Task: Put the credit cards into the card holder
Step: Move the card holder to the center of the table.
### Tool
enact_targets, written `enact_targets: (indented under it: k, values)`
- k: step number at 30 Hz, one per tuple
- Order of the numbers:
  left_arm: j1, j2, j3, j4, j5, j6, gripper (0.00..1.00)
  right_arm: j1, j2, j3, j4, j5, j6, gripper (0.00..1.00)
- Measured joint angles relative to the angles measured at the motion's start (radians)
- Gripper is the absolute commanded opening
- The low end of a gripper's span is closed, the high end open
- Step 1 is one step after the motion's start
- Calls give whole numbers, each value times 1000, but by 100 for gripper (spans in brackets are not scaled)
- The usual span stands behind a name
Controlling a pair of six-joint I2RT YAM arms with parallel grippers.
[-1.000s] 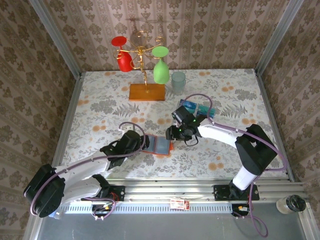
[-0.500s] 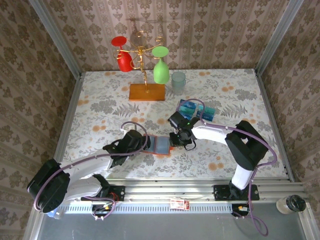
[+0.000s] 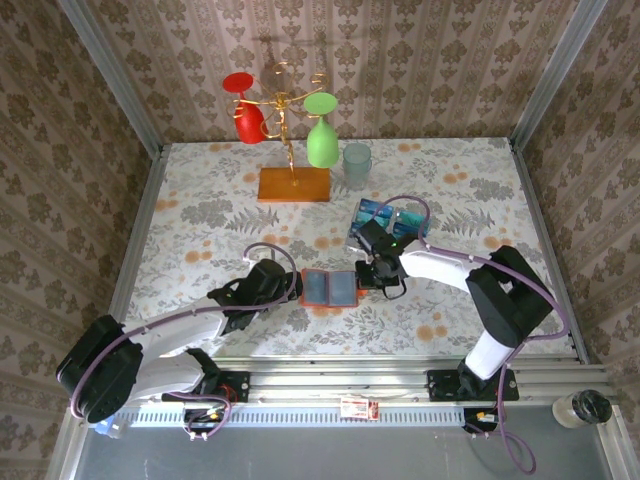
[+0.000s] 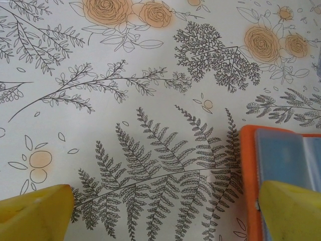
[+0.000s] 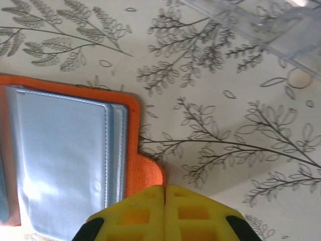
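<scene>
Overhead: holder [image 3: 329, 288], lying open (pale-blue pockets up), close to the table's [image 3: 200, 190] near edge, about midway along it. Cards [image 3: 376, 212] stacked right of centre, well apart from the holder. Left claw [image 3: 291, 288]: spread wide at the holder's left edge; its wrist view puts one yellow finger [image 4: 293, 211] over that orange rim. Right claw [image 3: 363, 275]: pressed together, pinching the holder's right edge (clearest from its own wrist view).
</scene>
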Motion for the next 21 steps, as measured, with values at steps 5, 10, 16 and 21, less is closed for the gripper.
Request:
enact_targets:
  k: [5,10,16,21]
  values:
    - [0,11,3,4,1,7,97,-17,-6,-8,0,0,-12,27]
    - [0,35,26,4,7,18,97,-24,-21,-8,-2,0,-23,35]
    - [0,40,49,7,16,34,98,-29,-105,-8,-17,-1,-19,35]
    - [0,50,55,2,24,44,99,-28,-172,-8,-11,-44,-1,30]
